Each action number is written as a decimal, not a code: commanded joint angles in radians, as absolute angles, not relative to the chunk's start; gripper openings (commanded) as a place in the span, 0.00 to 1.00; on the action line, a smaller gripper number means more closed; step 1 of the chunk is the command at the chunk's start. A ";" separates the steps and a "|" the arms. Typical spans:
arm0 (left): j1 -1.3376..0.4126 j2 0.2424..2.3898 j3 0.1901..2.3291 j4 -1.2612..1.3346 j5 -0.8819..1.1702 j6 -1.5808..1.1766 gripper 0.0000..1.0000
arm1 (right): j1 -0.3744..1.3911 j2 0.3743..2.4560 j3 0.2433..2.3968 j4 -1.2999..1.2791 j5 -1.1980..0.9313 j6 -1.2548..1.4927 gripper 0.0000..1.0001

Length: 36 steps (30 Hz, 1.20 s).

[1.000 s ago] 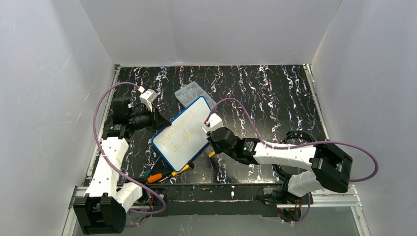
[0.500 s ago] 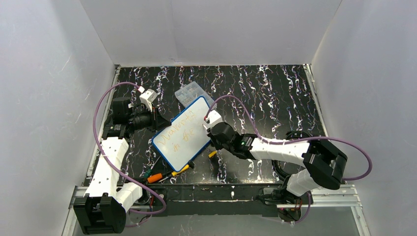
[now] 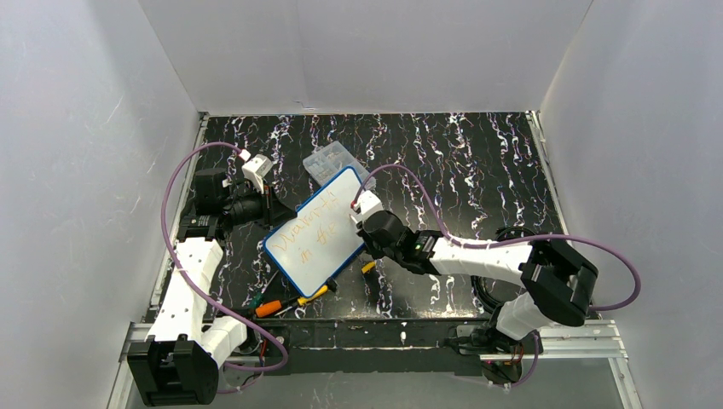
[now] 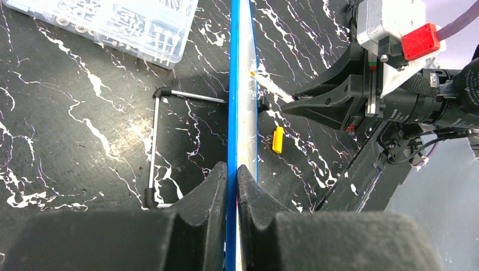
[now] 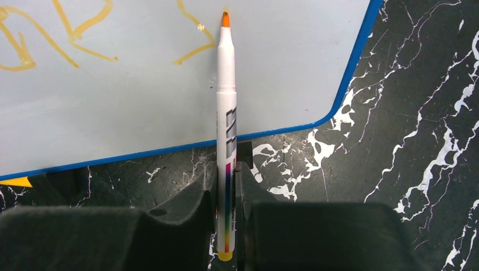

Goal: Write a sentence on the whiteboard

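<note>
Two grippers were at work on one board. On the left, my left gripper (image 4: 231,169) was pressed together on the thin blue rim of the whiteboard (image 3: 317,228), pinching its left edge, so the left wrist view caught the board edge-on between the fingers. The whiteboard sat askew near the middle of the dark marbled tabletop (image 3: 477,170); how steeply it tilted I could not tell. A clear compartment box (image 3: 326,160) stood just beyond its far corner. Across the white face ran the sentence (image 3: 312,232), thin orange cursive in two slanted lines, too small for me to read. Right of the lettering, an orange-tipped marker (image 5: 226,107) pointed onto the board, its tip by the end of a stroke and seemingly touching the surface. My right gripper (image 5: 227,172) was clamped tight on the marker's barrel, just off the board's right rim. A small yellow cap (image 4: 277,140) lay on the tabletop near that rim.
</note>
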State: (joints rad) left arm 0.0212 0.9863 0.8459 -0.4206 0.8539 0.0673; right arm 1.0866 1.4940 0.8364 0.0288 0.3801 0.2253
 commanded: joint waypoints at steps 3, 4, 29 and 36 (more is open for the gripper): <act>0.015 0.968 0.845 -0.440 0.890 0.073 0.00 | 1.081 1.495 0.839 0.014 0.345 0.261 0.01; 0.001 0.967 0.845 -0.440 0.890 0.072 0.00 | 1.081 1.491 0.834 0.010 0.339 0.270 0.01; -0.013 0.964 0.844 -0.440 0.890 0.073 0.00 | 1.033 1.524 0.905 -0.031 0.382 0.241 0.01; -0.014 0.966 0.844 -0.440 0.890 0.072 0.00 | 1.031 1.538 0.923 -0.021 0.351 0.220 0.01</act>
State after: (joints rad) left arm 0.0002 0.9852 0.8459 -0.4149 0.8482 0.0669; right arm 1.0340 1.5234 0.8776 -0.0467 0.3672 0.2443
